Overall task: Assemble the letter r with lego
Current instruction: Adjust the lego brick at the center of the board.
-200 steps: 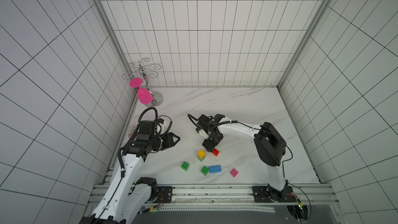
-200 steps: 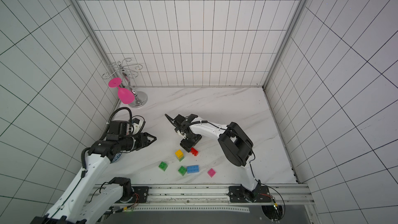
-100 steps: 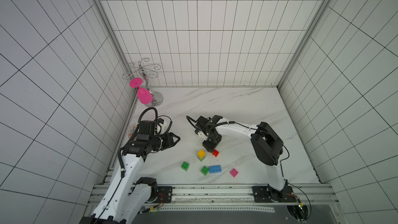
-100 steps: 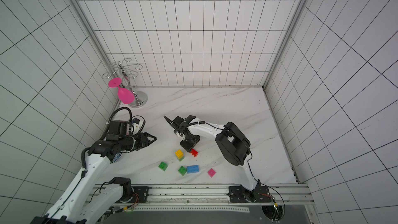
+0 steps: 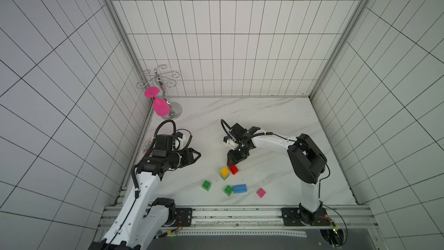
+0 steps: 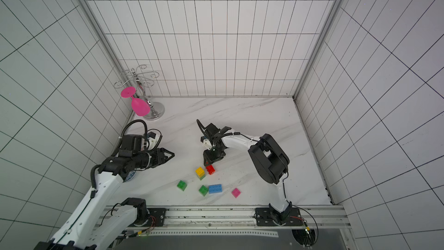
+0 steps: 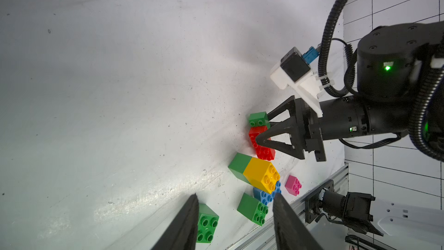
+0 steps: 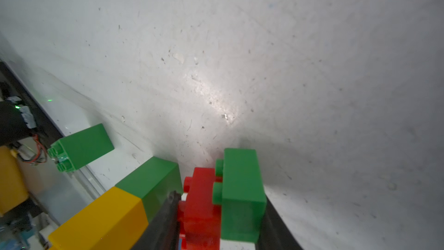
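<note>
Two robot arms are working over a white marble tabletop (image 5: 264, 121) scattered with lego. The right hand (image 7: 263, 131) is reaching down low, and its fingers (image 8: 163, 220) are clamping a red brick (image 7: 263, 151) and a green cube (image 7: 258, 117) together as a pair. In the right wrist view, one finger is pressing the red side while the other is lying against the green side. I cannot tell whether those two pieces are snapped together or only touching.

Just beside that hand's fingertips, a yellow cube (image 5: 224, 171) is sitting on top of a second green cube (image 5: 225, 177). Farther out from the fingertips, a loose green cube (image 5: 206, 185), a third green cube (image 5: 228, 189) touching a blue brick (image 5: 239, 188), and a pink cube (image 5: 261, 192) are lying singly on the tabletop.

The left hand (image 5: 197, 158) is hovering with its fingers apart, holding nothing, well apart from every brick.

The step in hand appears to be the grasp of the letter's early pieces, with most of the r not yet built. The next move is calling for a firm squeeze and a straight lift, because the yellow stack is close enough to the gripping fingers to get knocked.
</note>
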### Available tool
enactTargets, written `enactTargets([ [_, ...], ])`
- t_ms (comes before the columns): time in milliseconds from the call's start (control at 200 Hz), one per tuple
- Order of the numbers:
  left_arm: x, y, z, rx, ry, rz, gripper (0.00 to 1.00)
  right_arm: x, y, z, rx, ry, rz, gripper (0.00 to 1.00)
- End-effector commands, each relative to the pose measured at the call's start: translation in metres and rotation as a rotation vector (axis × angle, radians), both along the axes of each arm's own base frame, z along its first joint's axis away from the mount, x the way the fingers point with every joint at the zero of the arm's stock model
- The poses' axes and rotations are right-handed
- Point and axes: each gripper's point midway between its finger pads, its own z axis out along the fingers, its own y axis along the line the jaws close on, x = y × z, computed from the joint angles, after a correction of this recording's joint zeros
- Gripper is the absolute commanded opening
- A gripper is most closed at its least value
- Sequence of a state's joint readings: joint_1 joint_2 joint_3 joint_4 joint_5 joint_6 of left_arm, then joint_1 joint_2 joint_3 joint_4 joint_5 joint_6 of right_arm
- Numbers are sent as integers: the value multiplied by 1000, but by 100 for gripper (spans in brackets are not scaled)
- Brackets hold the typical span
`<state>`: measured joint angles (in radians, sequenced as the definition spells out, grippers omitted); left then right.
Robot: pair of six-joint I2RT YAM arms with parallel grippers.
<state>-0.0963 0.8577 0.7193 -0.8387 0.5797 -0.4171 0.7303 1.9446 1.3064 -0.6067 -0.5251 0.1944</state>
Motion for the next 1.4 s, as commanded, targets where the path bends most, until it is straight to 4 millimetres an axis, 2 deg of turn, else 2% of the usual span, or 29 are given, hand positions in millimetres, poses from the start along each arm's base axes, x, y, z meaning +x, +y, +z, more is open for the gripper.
enactTargets([
  [0, 1, -1, 4, -3, -25, -19, 50, 14, 18, 16, 272, 109, -109, 29],
  [135, 1, -3, 6, -12, -23, -26, 49, 40, 17, 10, 499, 227, -231, 31],
  [200, 1, -4, 7, -15, -22, -30, 49, 53, 16, 8, 576, 252, -275, 39],
  [255, 2, -4, 7, -14, -20, -33, 49, 62, 12, 3, 594, 254, -303, 51],
  [340, 3, -5, 7, -14, -14, -39, 49, 63, 1, -8, 500, 221, -300, 66],
  [440, 4, -4, 5, -10, -7, -40, 49, 63, -18, -18, 321, 148, -266, 74],
  [575, 7, -4, 3, -9, 0, -38, 50, 66, -53, -28, 62, 54, -235, 80],
  [715, 9, -5, -1, -8, 18, -43, 50, 68, -80, -29, -54, 21, -255, 81],
  [795, 10, -6, -1, -9, 21, -45, 50, 69, -87, -21, -95, -5, -255, 81],
  [875, 11, -5, 0, -6, 17, -44, 50, 74, -87, -1, -97, -33, -266, 81],
  [960, 12, -5, 1, -4, 11, -45, 50, 78, -76, 21, -108, -62, -242, 82],
  [1054, 12, -5, 1, -2, 9, -46, 50, 74, -62, 34, -169, -91, -181, 90],
  [1174, 11, -4, 1, 4, 6, -48, 53, 69, -41, 32, -228, -108, -114, 93],
  [1399, 9, -2, 0, 14, -1, -45, 59, 70, -1, 23, -274, -138, -66, 90],
])
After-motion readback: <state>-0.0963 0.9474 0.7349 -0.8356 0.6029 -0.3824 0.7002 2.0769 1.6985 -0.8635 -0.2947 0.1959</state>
